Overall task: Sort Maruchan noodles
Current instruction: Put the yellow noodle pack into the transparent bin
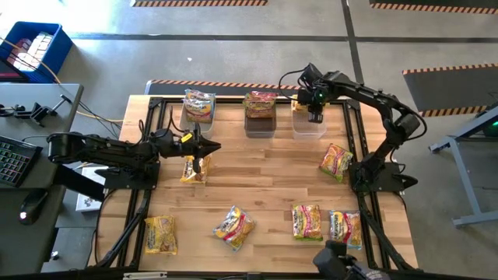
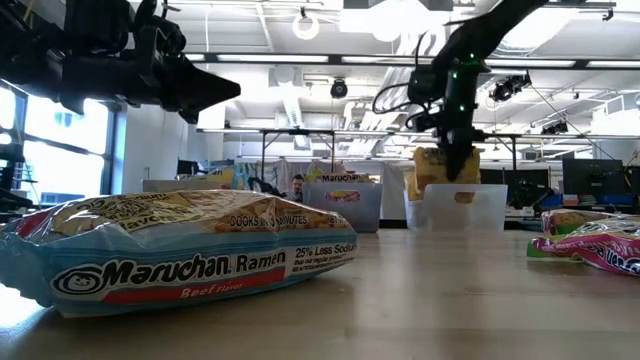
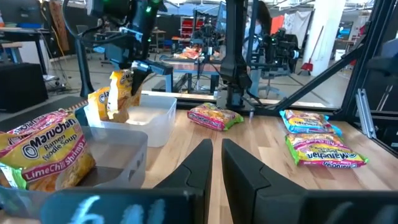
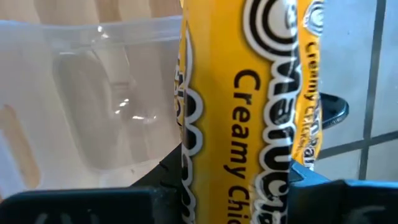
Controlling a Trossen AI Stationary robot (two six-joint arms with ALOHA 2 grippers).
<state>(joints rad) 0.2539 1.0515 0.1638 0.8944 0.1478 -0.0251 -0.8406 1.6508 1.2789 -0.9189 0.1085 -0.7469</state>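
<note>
While a yellow Creamy Chicken packet (image 4: 249, 112) is pinched in the right gripper (image 1: 314, 111) jaws above the clear tub (image 1: 309, 124), release is judged next; the left gripper (image 1: 204, 148) is held pressed together, empty, over the bench (image 1: 264, 179).

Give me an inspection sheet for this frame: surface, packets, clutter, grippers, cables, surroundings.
Surface: wooden table, three tubs along the far edge.
Job's things: six loose packets on the table; left and middle tubs hold packets.
Clutter: nothing seen.
Grippers: right gripper over the right tub, shut on a Creamy Chicken packet; left gripper shut, empty, above a packet.
Cables: black leads at the table's far left corner.
Surroundings: keyboard, blue crate to the left.
</note>
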